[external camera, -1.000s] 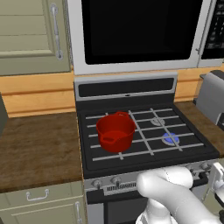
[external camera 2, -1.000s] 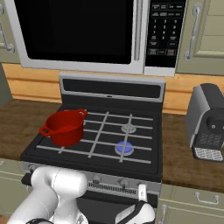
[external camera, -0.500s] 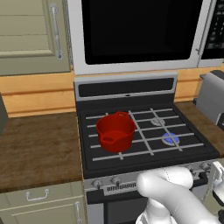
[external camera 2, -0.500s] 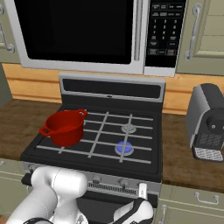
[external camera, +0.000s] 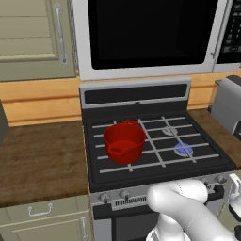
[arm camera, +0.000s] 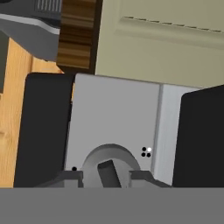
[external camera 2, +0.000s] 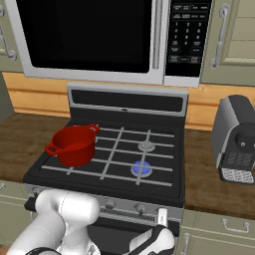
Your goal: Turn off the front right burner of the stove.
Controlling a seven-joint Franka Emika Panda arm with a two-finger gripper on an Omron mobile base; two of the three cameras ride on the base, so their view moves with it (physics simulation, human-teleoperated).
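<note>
The brown wooden table point(external camera: 42, 155) lies left of the black gas stove point(external camera: 155, 164) with thin grey grates. A round red pot point(external camera: 124, 141) sits on the stove's left side. To its right, the small round front right burner point(external camera: 183, 149) glows blue, with a plain grey burner cap point(external camera: 169, 131) just behind it. A grey and black coffee machine stands on the table at the far right. In the hand view, the claw point(arm camera: 106, 176) has a finger on each side of a round silver knob point(arm camera: 109, 164), and it is not clear whether it squeezes it
</note>
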